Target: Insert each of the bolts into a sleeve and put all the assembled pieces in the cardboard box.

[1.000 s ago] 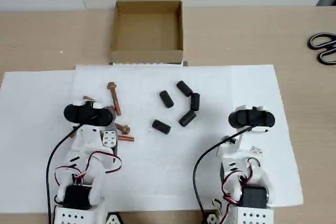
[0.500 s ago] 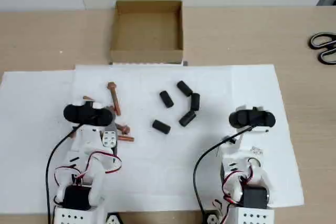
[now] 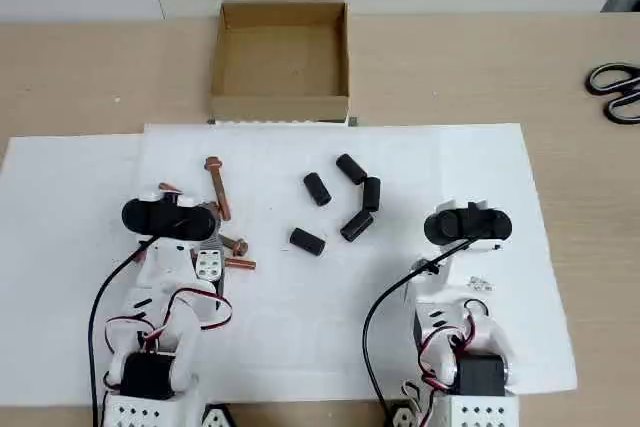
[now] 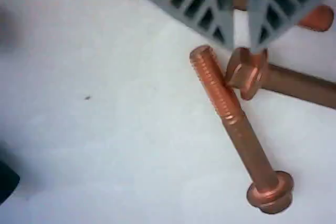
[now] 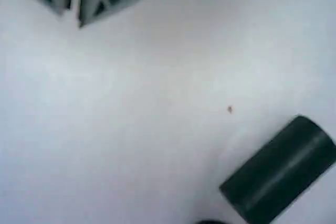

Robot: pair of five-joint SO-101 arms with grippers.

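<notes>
Left arm (image 3: pixel 168 217) sat low over the copper bolts (image 3: pixel 215 187) on the near-left of the white paper (image 3: pixel 300 337). Seen from its wrist, the left gripper (image 4: pixel 241 43) had its grey fingers (image 4: pixel 210 3) pressed nearly together with nothing between them, tips just above the hex head of one bolt (image 4: pixel 247 72). A longer bolt (image 4: pixel 236 129) lay with its threaded end right beside that head.

Over on the right, the right arm (image 3: pixel 467 225) hung above bare paper, and the right gripper (image 5: pixel 77 17) was closed up too, gripping nothing. One black sleeve (image 5: pixel 278 169) lay near it.

Five sleeves (image 3: pixel 357 225) lay loosely clustered mid-sheet, apart from the bolts. The cardboard box (image 3: pixel 280 105) stood on the table (image 3: pixel 100 67) just past the far edge of the paper, and scissors (image 3: pixel 615 92) lay far right.
</notes>
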